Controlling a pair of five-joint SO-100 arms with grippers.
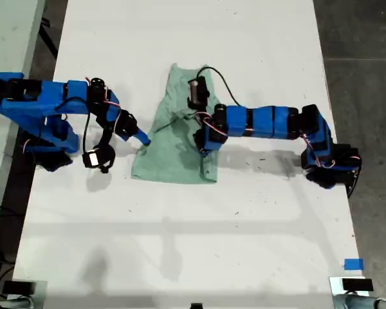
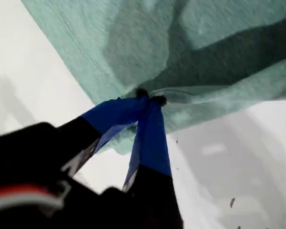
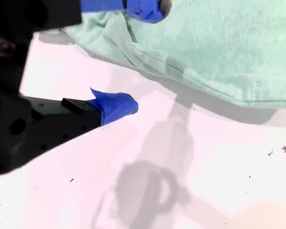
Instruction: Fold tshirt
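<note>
Mint-green tshirt lies rumpled on the white table; my first gripper is pinching its edge, my second gripper gapes over another edge.

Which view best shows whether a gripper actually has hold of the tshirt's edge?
The first wrist view: my first gripper has both blue tips pinched shut on the tshirt hem. The exterior view shows the whole tshirt but the pinch is tiny. The second wrist view shows my second gripper open at another edge.

my first end effector pinched closed, my second end effector agape
</note>
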